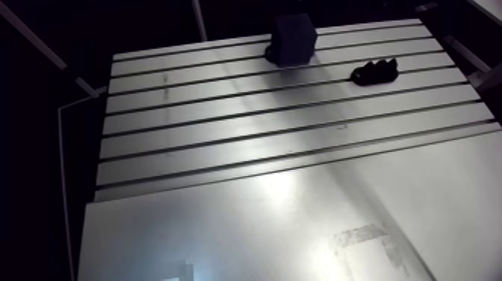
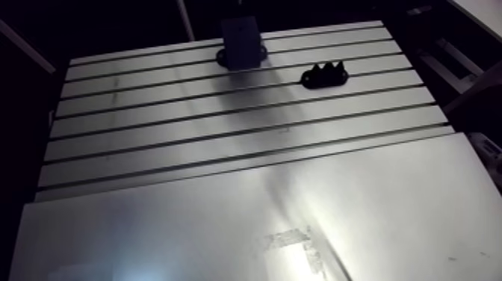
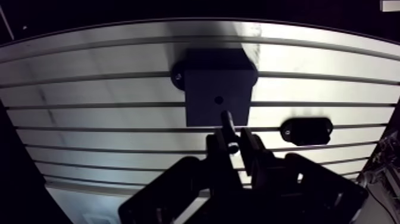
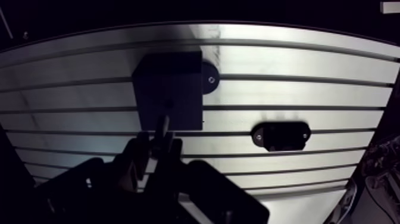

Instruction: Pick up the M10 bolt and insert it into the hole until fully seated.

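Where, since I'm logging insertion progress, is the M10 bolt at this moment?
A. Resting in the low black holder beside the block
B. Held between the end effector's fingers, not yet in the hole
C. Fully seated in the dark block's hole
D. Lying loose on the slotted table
B: in the wrist view the bolt is clamped in the end effector, while the hole in the block shows empty.

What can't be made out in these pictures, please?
- Bolt: wrist view, lower end hidden inside the hand; thread too dark to see.
- Hole in the block: wrist view, too small and dark to judge its depth.
- Holder: both views, too dark to tell what it carries.
- Hand: outside the arm view's frame.
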### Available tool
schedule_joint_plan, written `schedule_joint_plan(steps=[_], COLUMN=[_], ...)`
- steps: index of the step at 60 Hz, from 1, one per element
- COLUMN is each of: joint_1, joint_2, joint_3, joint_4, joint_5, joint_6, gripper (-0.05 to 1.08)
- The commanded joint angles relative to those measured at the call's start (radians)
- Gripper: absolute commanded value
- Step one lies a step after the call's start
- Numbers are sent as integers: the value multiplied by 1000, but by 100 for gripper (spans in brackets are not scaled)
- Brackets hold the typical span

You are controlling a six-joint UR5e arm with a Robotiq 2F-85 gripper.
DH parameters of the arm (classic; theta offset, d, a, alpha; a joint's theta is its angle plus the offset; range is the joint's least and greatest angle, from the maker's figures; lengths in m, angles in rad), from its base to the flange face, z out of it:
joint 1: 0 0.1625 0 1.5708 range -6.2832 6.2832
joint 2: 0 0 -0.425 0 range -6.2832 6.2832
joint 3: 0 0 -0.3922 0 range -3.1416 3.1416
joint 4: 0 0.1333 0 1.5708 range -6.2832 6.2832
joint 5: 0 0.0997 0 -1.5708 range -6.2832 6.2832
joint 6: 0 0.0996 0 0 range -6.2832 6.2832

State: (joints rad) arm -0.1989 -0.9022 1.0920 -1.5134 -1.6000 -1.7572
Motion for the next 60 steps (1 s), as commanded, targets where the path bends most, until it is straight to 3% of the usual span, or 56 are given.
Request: schedule_joint_plan(steps=[1, 60], joint_1=[1, 4], joint_2=[4, 25], joint_3=[5, 30], joint_4=[-3, -46], joint_5=[4, -4], joint_6=[2, 12], gripper=[108, 108])
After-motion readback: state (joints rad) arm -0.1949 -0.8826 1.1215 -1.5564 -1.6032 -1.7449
